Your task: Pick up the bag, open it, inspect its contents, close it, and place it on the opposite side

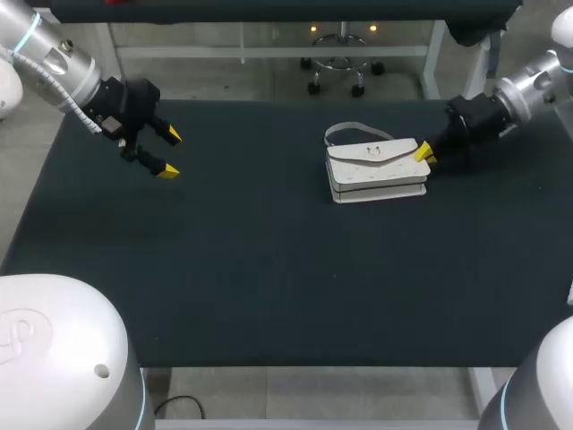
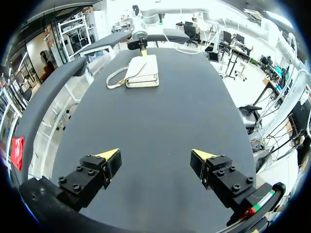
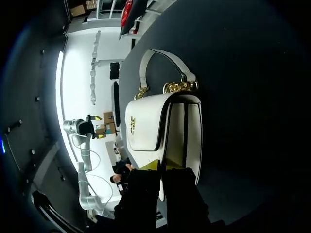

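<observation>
- On the right part of the black table (image 1: 269, 269), toward its far edge, we see the white bag (image 1: 376, 170).
- It rests on the table with its flap closed.
- A small gold clasp (image 3: 132, 124) sits in the middle of the flap.
- The bag's white strap (image 3: 160, 56) makes a loop at the end away from our right gripper. A bit of gold chain (image 3: 180, 87) joins the strap to the bag.
- Our right gripper (image 1: 423, 154) comes in from the right side and is right up against the bag's right end.
- It has a hold on the bag.
- Our left gripper (image 1: 170, 153) is over the left part of the table, well apart from the bag.
- Its two yellow-tipped fingers (image 2: 111, 154) are spread wide, with nothing between them, only bare table below.
- From our left wrist, the bag is far ahead across the table, and our right gripper is just behind it.
</observation>
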You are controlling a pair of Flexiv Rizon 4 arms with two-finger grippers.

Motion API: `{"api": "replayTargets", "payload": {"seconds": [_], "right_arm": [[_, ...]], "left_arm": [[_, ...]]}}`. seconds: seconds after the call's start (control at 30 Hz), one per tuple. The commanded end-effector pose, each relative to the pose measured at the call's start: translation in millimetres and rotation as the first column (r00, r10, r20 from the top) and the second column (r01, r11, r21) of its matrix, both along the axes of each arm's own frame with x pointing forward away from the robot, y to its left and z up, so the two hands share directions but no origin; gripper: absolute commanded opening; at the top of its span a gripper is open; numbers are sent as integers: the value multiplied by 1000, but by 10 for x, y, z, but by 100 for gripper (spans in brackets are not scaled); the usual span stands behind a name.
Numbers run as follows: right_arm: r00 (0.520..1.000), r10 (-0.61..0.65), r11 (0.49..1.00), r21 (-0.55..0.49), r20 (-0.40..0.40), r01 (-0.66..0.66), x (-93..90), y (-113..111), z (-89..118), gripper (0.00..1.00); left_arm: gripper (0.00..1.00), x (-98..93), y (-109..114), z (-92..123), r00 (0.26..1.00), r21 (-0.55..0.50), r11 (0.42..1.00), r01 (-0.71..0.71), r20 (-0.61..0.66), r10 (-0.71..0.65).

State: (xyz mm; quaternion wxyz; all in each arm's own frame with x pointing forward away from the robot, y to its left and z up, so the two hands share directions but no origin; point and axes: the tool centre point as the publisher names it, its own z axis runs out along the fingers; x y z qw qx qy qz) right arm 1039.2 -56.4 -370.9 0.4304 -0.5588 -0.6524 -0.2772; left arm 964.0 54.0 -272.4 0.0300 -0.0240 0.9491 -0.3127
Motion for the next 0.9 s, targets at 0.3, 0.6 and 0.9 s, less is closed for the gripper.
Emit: {"api": "replayTargets", "payload": {"seconds": [0.3, 0.6, 0.9], "right_arm": [[1000, -20, 1000, -12, 15, 20, -69, 23, 23, 0], [999, -32, 999, 33, 28, 31, -293, 413, -51, 0], [994, -95, 995, 33, 52, 93, -571, 724, -13, 0]], "left_arm": [[100, -3, -2, -7, 1000, -2, 1000, 0, 2, 0], [100, -3, -2, -7, 1000, -2, 1000, 0, 2, 0], [100, -3, -2, -7, 1000, -2, 1000, 0, 2, 0]]}}
